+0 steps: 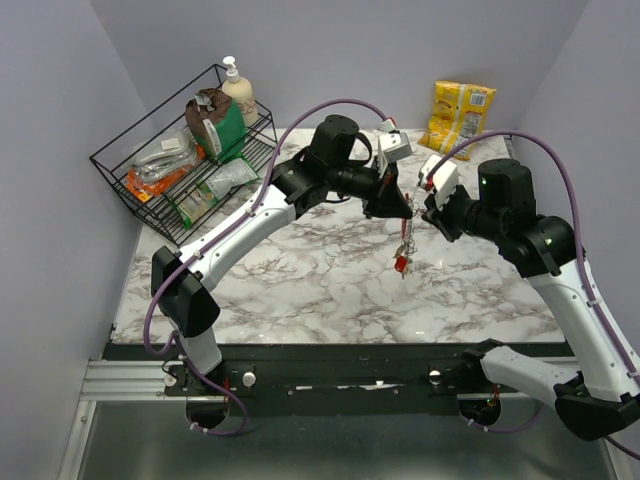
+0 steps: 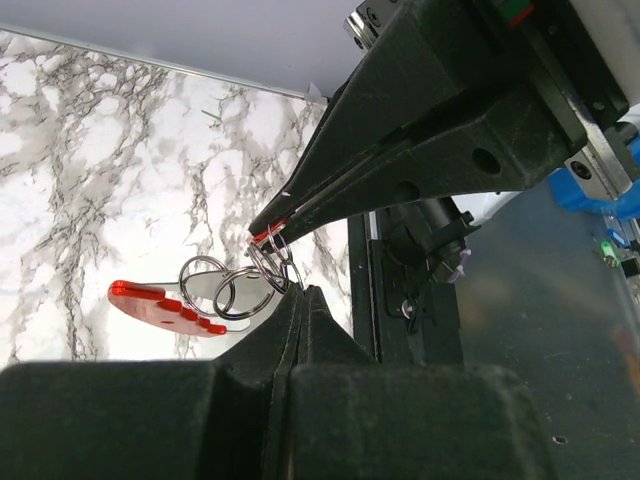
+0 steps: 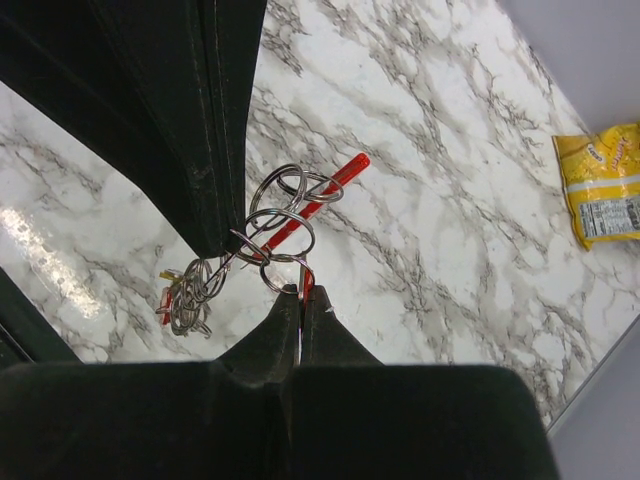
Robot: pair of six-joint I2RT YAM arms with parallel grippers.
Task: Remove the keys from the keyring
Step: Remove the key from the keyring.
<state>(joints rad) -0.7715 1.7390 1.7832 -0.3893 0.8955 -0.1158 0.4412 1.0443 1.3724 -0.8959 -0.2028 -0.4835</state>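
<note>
While the left jaws and right jaws are each clenched on the keyring (image 3: 283, 232) above the bench (image 1: 300, 290), pull gently (the keys (image 2: 160, 303) dangle beneath): a jerk can slip the ring free and drop them.

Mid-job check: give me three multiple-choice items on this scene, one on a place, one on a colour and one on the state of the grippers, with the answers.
1. Where is the yellow bag?
A. far right, by the back wall
B. in the wire rack
C. under the left arm's base

2. What colour is the flat plastic piece hanging on the keyring?
A. blue
B. red
C. green

3. How do the left gripper and the right gripper stand?
A. both open
B. left shut, right open
C. both shut on the keyring

Answers:
1 A: the top view shows it leaning beyond the right arm.
2 B: it shows red in both wrist views.
3 C: in each wrist view the fingers are pressed together at the rings, and the bunch hangs between them.
</note>
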